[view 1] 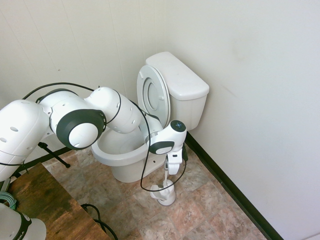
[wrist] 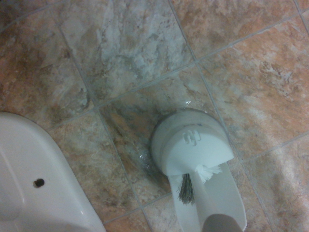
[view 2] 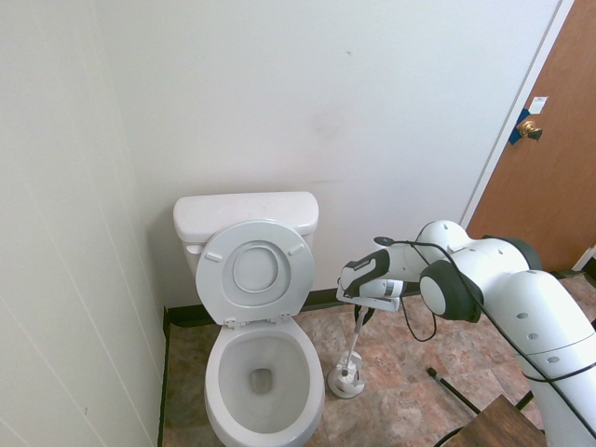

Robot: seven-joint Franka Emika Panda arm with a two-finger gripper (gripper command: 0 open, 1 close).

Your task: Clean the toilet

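Toilet (view 1: pixel 150 125) stands in the room's back corner, tank against the wall, lid and seat raised, bowl open and facing out over the tiled floor (wrist: pixel 120 53). Gripper (view 1: pixel 173 170) points straight down beside the bowl's outer edge, over the small white brush holder (view 1: pixel 165 195) that sits on the floor just next to the toilet base. Fingers are closed on the upright brush handle (view 2: pixel 357 335); brush head is at the holder, bristles poking out at the holder's mouth in the wrist view.

Step in hand, as I read it: handling the brush at its holder. Can't tell from these frames whether it's going in or coming out.

To do it well: keep the handle vertical and centred on the holder mouth so the light holder doesn't tip or slide on the tile. Keep the grip firm; the thin handle could twist. Clear the bowl rim when swinging across.
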